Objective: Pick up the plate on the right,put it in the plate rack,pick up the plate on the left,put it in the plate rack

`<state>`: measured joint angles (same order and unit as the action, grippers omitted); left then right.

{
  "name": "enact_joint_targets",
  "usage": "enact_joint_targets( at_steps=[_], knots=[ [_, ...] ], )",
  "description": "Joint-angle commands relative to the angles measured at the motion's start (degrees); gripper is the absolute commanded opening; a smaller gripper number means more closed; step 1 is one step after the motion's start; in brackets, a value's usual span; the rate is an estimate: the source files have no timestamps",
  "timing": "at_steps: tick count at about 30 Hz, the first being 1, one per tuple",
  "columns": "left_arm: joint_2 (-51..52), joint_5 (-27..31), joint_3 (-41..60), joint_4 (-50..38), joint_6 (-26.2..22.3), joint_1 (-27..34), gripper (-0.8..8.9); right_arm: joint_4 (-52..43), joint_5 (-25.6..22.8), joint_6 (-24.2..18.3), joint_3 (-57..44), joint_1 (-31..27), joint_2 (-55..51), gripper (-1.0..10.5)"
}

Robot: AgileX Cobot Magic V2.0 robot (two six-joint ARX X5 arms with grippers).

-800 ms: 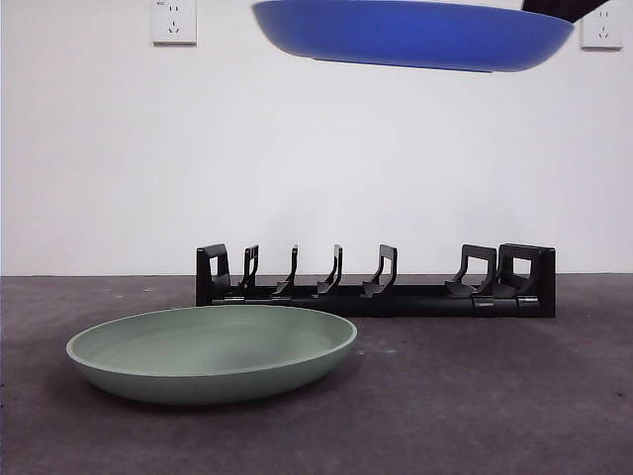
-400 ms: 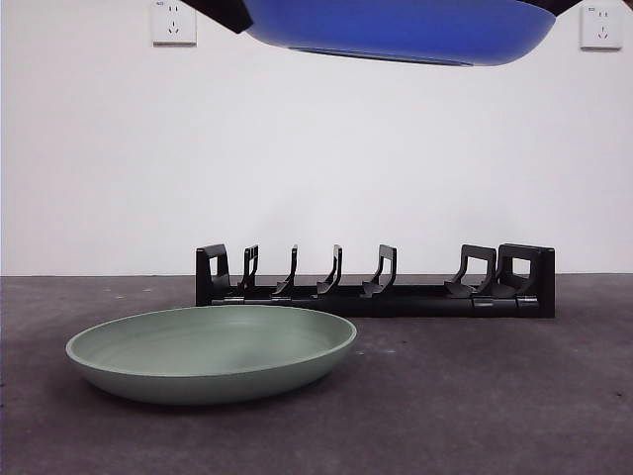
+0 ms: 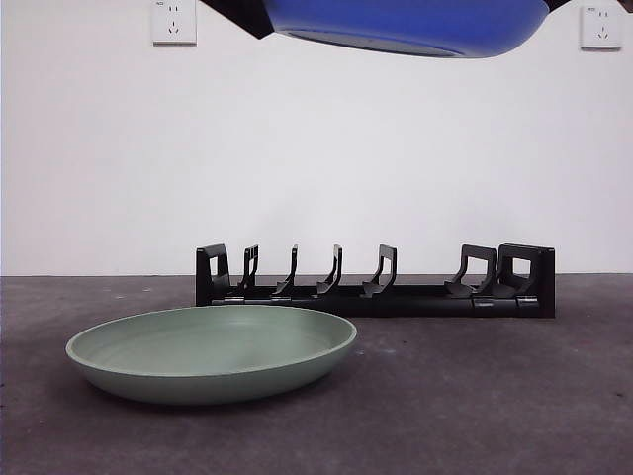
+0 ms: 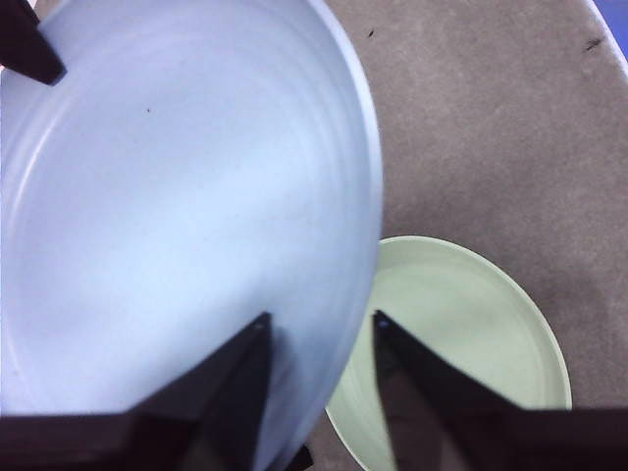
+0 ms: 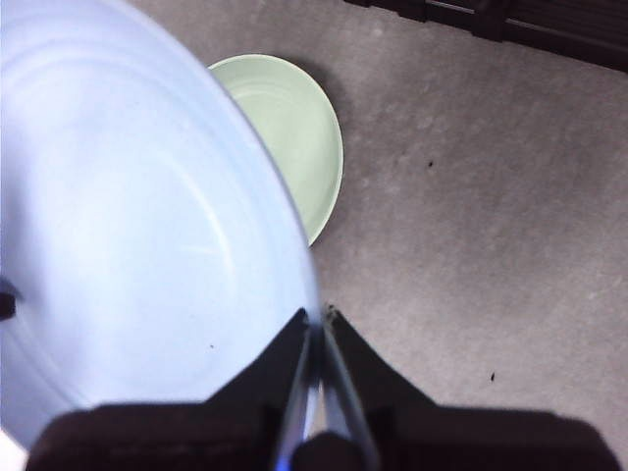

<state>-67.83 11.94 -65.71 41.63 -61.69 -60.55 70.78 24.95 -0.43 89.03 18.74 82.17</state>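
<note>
I have the blue plate (image 3: 406, 25) held high in the air above the plate rack (image 3: 376, 282), up at the top edge of the front view and roughly level, its underside facing the camera. My right end effector (image 5: 319, 324) is pinched shut on the plate's rim, the two jaws pressed together with only the thin edge between them. My left end effector (image 4: 319, 334) sits at the opposite rim with its jaws parted: one jaw lies over the plate's inner face and the other outside the edge, so the rim runs through the gap (I cannot tell whether either jaw touches it). In both wrist views the blue plate looks washed out to a pale blue-white.

The green plate (image 3: 213, 351) lies flat and upright on the dark worktop (image 3: 475, 396), in front of the plate rack's left half and near it, not touching. The plate rack stands along the back of the worktop against the white wall (image 3: 316, 158), every slot between its curved prongs holding nothing. Two wall sockets (image 3: 174, 22) sit high above the plate rack, one to each side of the blue plate.
</note>
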Motion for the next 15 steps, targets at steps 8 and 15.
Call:
enact_joint_targets(
  at_steps=[8, 15],
  knots=[
    [-0.3, -0.1, -0.1, 1.7, 2.9, -0.8, -0.09, -0.5, -2.5, 0.2, 0.4, 0.0, 0.2, -0.2],
    [-0.3, -0.1, -0.1, 3.4, 4.4, -1.4, -0.09, -0.7, -3.1, 0.1, 0.4, 0.0, 0.2, -0.1]
  ],
)
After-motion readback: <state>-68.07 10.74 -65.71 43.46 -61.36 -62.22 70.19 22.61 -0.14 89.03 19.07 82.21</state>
